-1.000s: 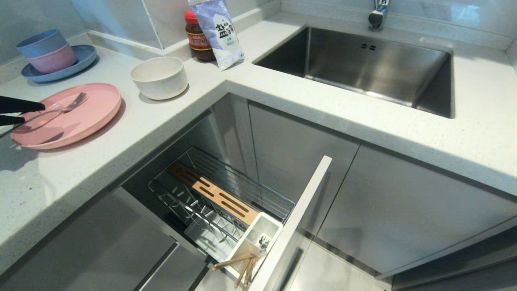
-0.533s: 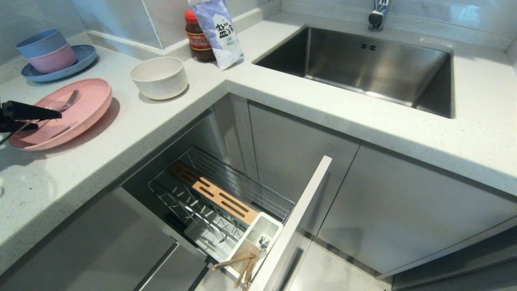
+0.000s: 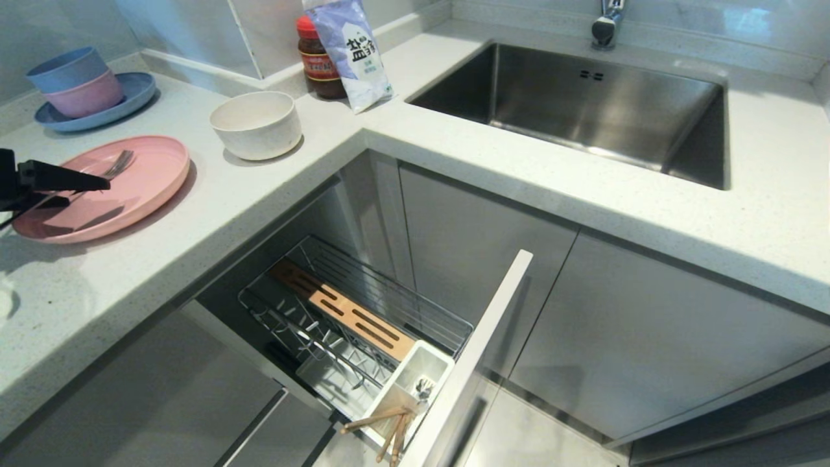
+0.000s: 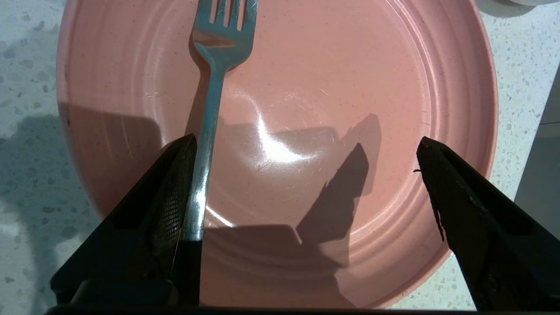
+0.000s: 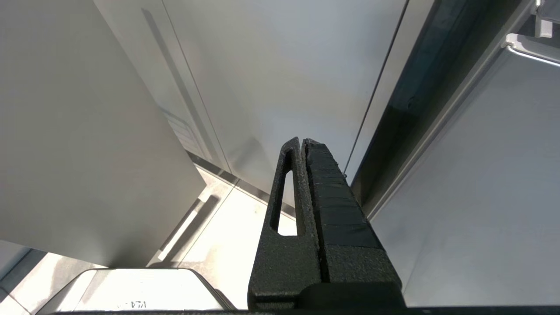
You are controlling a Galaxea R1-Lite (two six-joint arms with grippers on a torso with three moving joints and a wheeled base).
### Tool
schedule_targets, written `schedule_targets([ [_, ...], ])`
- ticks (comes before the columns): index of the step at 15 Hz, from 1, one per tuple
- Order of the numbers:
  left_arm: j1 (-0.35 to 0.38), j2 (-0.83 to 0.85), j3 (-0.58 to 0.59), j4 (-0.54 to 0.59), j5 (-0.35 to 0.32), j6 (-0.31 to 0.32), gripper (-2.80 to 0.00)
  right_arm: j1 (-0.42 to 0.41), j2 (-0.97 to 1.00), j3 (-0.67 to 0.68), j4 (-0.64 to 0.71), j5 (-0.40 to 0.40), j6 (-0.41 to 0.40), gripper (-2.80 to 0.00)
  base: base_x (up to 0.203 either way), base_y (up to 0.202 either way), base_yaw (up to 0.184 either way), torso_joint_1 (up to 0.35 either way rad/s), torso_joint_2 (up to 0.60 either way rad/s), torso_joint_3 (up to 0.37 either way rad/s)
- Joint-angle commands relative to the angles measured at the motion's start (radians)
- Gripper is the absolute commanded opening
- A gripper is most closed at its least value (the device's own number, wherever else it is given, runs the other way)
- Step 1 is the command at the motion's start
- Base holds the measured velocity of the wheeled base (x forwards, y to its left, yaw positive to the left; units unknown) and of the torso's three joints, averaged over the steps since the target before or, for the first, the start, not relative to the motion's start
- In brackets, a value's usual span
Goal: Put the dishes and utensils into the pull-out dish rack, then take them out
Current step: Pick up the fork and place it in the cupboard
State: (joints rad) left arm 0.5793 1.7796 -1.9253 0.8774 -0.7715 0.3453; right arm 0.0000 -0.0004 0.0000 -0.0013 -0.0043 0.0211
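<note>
The pink plate (image 3: pixel 146 185) lies on the counter at the left with the silver fork (image 3: pixel 118 166) on it. My left gripper (image 3: pixel 87 194) hangs open just over the plate's near side. In the left wrist view the fork (image 4: pixel 211 100) runs along the inside of one finger (image 4: pixel 168 205), and the left gripper (image 4: pixel 306 140) spans most of the plate (image 4: pixel 341 65). The off-white bowl (image 3: pixel 256 123) stands farther back. The pull-out dish rack (image 3: pixel 395 305) is open below, with the chopsticks (image 3: pixel 388 425) in its white cup (image 3: pixel 415 379). My right gripper (image 5: pixel 302 141) is shut and parked beside the cabinet doors.
Stacked blue and pink bowls (image 3: pixel 78 81) sit on a blue plate at the back left. A sauce jar (image 3: pixel 318 65) and a salt bag (image 3: pixel 353 55) stand in the corner. The steel sink (image 3: pixel 583 110) is to the right. The rack's grey front panel (image 3: pixel 480 344) juts out.
My left gripper has slid to the right, farther over the pink plate. The plate tipped and shifted slightly left, then settled flat again. The right arm has stayed still.
</note>
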Motion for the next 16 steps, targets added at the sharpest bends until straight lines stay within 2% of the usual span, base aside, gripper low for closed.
schedule_targets([
  [1, -0.015, 0.0, 0.0, 0.004, 0.046, -0.006, 0.0, 0.0, -0.003, 0.002, 0.0, 0.0, 0.0, -2.8, 0.0, 0.0, 0.0, 0.0, 0.0, 0.0],
  [6, -0.05, -0.002, -0.001, 0.002, 0.146, -0.029, 0.0, 0.0, -0.003, 0.002, 0.0, 0.0, 0.0, -2.8, 0.0, 0.0, 0.0, 0.0, 0.0, 0.0],
  [16, -0.073, -0.004, 0.0, 0.006, 0.162, -0.037, 0.0, 0.0, -0.003, 0.002, 0.0, 0.0, 0.0, -2.8, 0.0, 0.0, 0.0, 0.0, 0.0, 0.0],
])
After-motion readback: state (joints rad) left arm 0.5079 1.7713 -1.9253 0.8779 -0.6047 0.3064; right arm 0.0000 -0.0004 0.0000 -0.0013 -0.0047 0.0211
